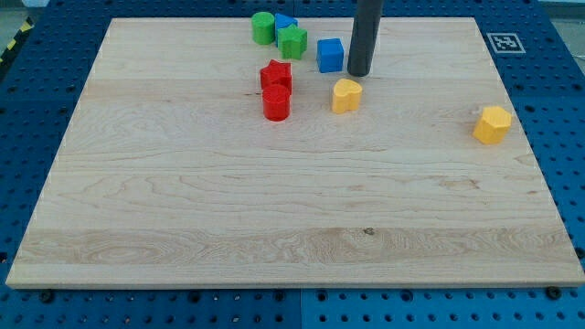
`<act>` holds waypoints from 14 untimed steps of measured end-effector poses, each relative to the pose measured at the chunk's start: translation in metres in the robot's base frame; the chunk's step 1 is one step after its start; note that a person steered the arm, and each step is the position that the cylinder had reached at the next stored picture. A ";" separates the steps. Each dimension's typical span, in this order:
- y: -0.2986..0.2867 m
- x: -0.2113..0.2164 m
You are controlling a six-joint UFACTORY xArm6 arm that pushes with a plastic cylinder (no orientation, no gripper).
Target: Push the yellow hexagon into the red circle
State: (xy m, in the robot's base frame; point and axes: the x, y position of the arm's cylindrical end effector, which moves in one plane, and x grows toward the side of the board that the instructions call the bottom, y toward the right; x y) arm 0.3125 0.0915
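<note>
The yellow hexagon (493,124) sat far out at the view's right of the table (274,219), well apart from the red circle (276,103) — my tip (358,74), with no pincer to read, hung near the yellow heart (346,94) and needed to circle right, then shove leftward.

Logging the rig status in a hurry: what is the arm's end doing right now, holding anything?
My tip: a bare rod with no pincer, holding nothing; it stands just behind the yellow heart, right of the blue cube, touching neither.
</note>
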 end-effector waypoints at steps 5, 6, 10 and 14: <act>0.139 0.025; 0.217 0.084; 0.187 0.123; 0.118 0.093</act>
State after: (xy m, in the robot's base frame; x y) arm 0.4052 0.2093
